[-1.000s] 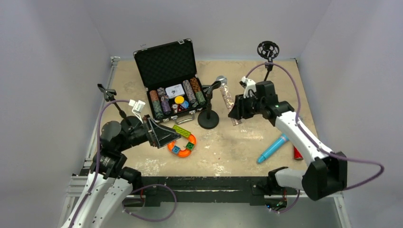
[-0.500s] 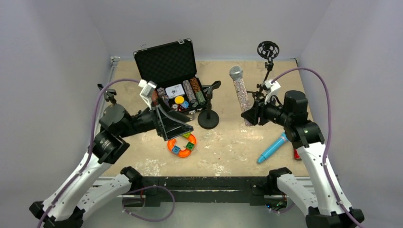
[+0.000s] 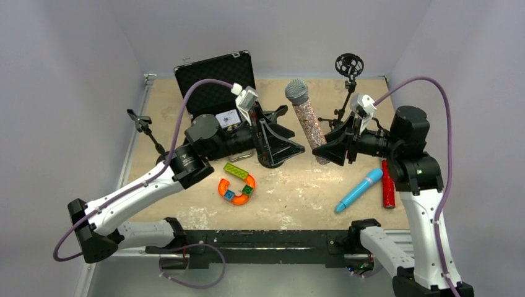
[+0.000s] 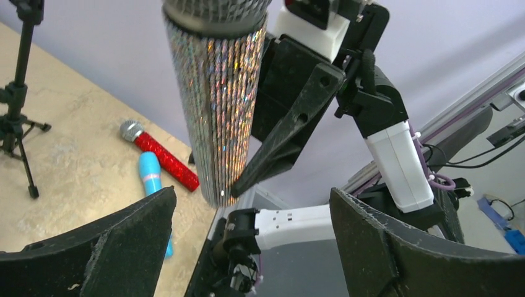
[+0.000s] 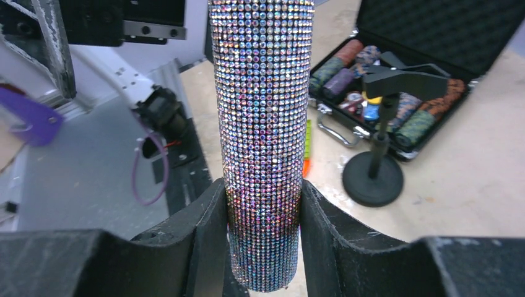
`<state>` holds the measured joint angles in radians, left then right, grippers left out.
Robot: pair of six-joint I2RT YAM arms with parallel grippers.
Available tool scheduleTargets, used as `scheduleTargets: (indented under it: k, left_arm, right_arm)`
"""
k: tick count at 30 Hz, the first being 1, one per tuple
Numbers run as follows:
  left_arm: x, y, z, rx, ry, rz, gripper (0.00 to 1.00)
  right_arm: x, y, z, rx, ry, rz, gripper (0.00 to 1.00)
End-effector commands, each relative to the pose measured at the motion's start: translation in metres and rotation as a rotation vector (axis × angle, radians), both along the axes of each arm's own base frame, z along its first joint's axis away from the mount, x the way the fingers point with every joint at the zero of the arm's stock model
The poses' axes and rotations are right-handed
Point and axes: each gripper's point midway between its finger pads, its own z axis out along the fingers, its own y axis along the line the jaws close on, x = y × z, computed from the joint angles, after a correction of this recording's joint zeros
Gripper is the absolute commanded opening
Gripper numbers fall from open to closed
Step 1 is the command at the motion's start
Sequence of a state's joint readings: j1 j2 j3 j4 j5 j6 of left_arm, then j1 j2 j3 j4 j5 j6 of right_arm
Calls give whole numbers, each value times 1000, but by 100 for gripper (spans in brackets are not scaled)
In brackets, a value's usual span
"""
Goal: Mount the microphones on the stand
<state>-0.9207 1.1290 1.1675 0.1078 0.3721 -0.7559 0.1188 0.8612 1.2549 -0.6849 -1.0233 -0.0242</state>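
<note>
Silver-pink glitter microphone (image 3: 308,120): upright above mid-table, base clamped by right gripper (image 5: 263,210) fingers; left gripper (image 3: 296,141) fingers spread, empty, near desk stand (image 5: 377,154); advise steadying stand, seating handle squarely in clip (image 5: 405,79).

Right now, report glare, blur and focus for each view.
Top external: even soft light, faint shadows, all sharp. Left wrist: the glitter microphone throws rainbow glints. Right wrist: its studs crisp; the right jaws around it dark, little detail.
</note>
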Motion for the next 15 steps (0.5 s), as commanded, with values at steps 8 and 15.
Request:
scheduleTargets:
  k: [8, 15]
  left_arm:
    - [8, -31, 64, -207, -167, 91, 74]
    - [21, -39, 49, -164, -140, 145, 64]
  right_arm:
    - [-23, 16, 18, 109, 74, 214, 0]
    - [-24, 17, 18, 135, 110, 248, 0]
